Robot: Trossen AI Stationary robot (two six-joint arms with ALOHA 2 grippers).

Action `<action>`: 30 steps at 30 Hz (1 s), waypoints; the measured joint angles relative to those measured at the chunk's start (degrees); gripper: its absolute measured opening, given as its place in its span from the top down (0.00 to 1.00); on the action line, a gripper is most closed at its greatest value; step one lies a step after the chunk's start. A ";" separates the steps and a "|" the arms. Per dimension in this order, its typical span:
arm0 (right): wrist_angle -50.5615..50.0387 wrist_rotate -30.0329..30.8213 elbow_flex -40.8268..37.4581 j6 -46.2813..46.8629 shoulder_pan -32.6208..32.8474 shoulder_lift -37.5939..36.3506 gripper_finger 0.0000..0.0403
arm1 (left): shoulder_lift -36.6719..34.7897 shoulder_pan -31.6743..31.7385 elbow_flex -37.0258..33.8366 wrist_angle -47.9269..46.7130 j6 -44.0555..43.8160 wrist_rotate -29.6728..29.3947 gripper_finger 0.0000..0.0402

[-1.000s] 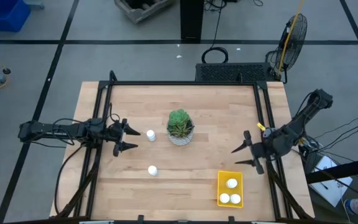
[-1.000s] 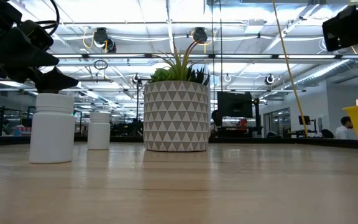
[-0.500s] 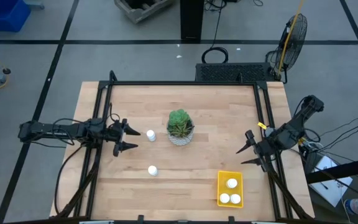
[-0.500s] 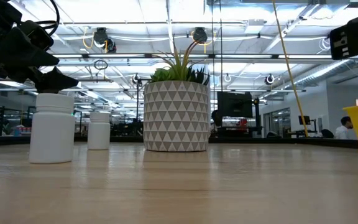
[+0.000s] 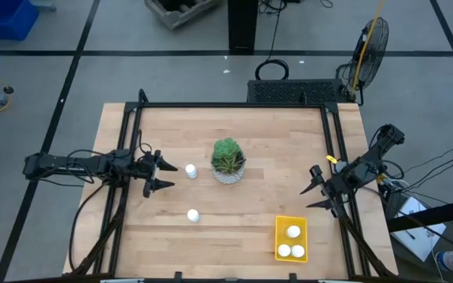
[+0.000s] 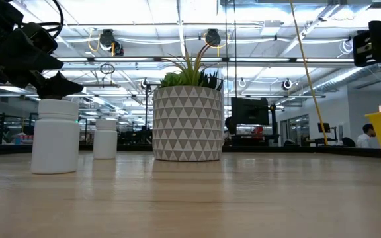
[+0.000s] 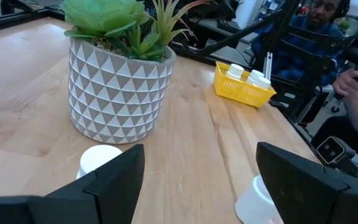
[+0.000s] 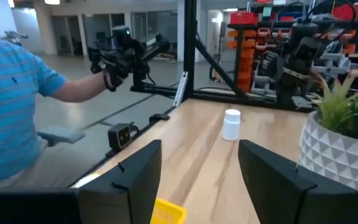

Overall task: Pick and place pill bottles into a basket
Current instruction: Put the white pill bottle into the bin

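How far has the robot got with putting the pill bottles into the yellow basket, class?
Done: three pill bottles lie in the yellow basket.
In hand: nothing. The left pincer hovers open beside the bottle near the potted plant; the right pincer is open and empty at the table's right edge.
Left: two bottles on the table, one by the plant, one nearer the front.

**Even overhead light, soft shadows, blurred foregrounds**

Ceiling strip lights [image 6: 144, 26] flood the scene brightly and blow out to white glare in the low view. The tabletop [image 5: 266, 134] is evenly lit from above, with only faint, short shadows. In both wrist views the near dark fingers [image 7: 114, 177] sit out of focus, as does the room behind.
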 joint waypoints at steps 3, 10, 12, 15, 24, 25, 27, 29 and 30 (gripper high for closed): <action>0.16 -0.02 -0.50 0.22 0.00 -0.05 0.48 | 0.00 -0.01 -0.01 0.00 0.01 -0.02 0.23; 3.00 0.21 -1.45 -2.22 0.00 0.10 0.49 | 0.00 -0.01 -0.01 -0.22 5.33 -1.98 0.23; 3.20 0.22 -1.47 -2.08 0.00 0.40 0.49 | 0.07 0.01 0.01 -0.69 7.32 -4.17 0.23; 5.31 0.20 -1.49 -1.34 0.00 0.61 0.49 | 1.95 -0.01 0.00 -1.21 10.85 -7.08 0.23; 11.19 0.38 -1.51 -1.30 0.00 0.60 0.49 | 13.72 1.28 1.57 -2.18 15.45 -12.28 0.23; 11.20 0.38 -1.51 -1.28 0.00 0.60 0.49 | 15.23 1.53 2.75 -2.75 15.79 -12.44 0.23; 11.35 0.38 -1.51 -1.28 0.00 0.60 0.49 | 17.98 2.08 5.93 -5.38 16.89 -12.84 0.23; 11.37 0.37 -1.55 -1.28 0.00 0.60 0.49 | 21.02 2.57 10.09 -9.06 18.56 -13.87 0.23; 11.41 0.36 -1.56 -1.28 0.00 0.60 0.48 | 22.69 2.84 12.44 -11.24 19.57 -14.68 0.23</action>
